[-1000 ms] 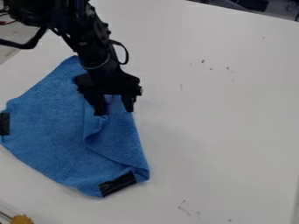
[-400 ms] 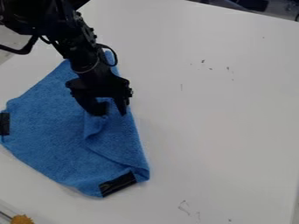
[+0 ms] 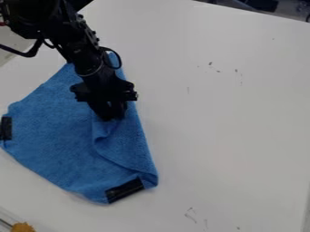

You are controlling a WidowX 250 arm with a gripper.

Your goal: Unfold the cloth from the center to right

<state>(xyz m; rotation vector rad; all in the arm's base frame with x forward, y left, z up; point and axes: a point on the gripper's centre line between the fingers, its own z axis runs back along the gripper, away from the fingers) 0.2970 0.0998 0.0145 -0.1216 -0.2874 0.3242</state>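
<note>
The gripper [image 3: 113, 117] hangs over the upper middle of the blue cloth [image 3: 57, 136], its fingers close together and pinching the folded edge of the cloth. The cloth lies on the left part of the white table, with a flap folded over along its right side and a crease running down from the fingertips toward the lower right corner. Black tape marks the cloth's left corner and its bottom corner. The arm covers part of the cloth's top.
The white table [image 3: 224, 113] stretches to the right, with small dark marks on it. An orange-yellow object [image 3: 23, 227] is at the lower left edge. A cable loops beside the arm at the upper left.
The gripper has moved slightly left, and its fingers have gone from spread to shut on the cloth's fold. The cloth has shifted slightly to the right.
</note>
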